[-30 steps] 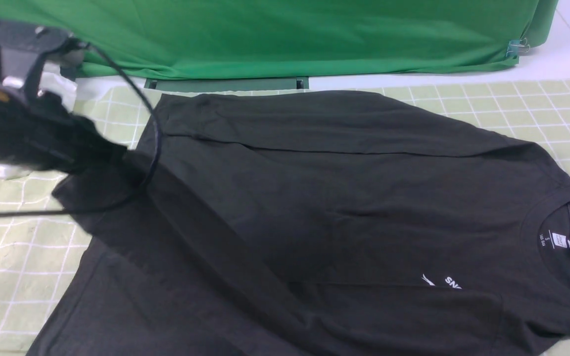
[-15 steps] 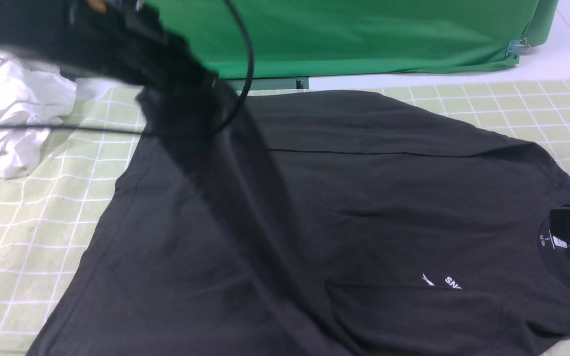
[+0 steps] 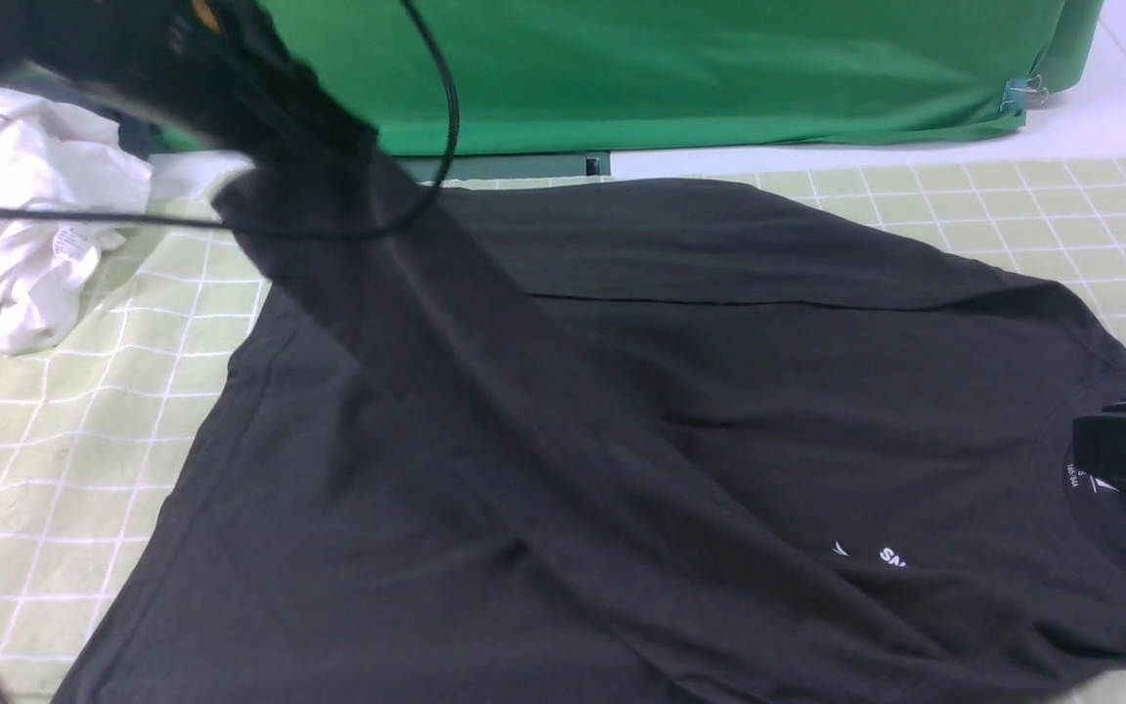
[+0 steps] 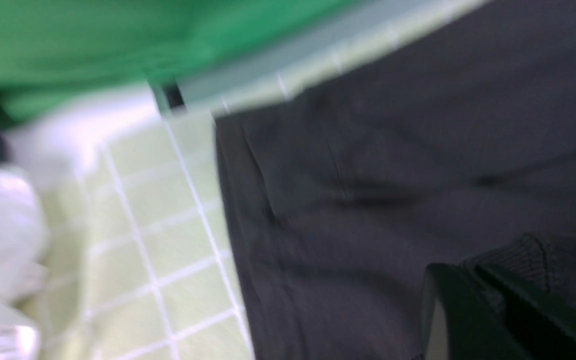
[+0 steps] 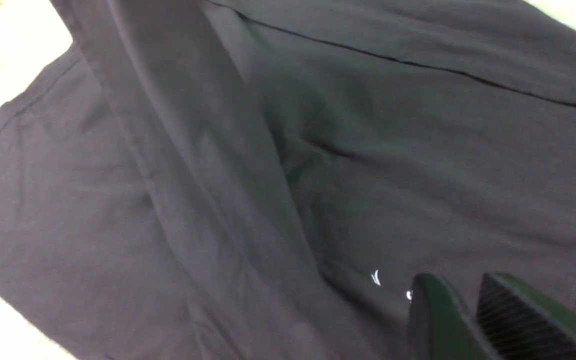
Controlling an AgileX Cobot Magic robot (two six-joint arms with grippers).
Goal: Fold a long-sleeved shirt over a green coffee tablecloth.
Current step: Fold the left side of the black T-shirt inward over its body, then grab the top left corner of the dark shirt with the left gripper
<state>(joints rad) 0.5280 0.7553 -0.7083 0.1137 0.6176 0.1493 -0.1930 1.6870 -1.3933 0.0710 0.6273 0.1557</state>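
The black long-sleeved shirt lies spread on the pale green checked tablecloth, neck to the right. One sleeve runs taut and diagonal across its body, from the chest logo up to the far left. My left gripper is raised there, blurred, shut on the ribbed cuff; the left gripper pinches it in the wrist view. My right gripper hovers over the collar, and the right gripper stands slightly open and holds nothing, near the logo.
A crumpled white garment lies at the far left on the cloth. A plain deep-green sheet hangs along the back, held by a clip. A black cable loops from the left arm.
The left arm rose and swung toward the back, pulling the sleeve up off the shirt's near left side. The right gripper came in from the right edge over the collar.
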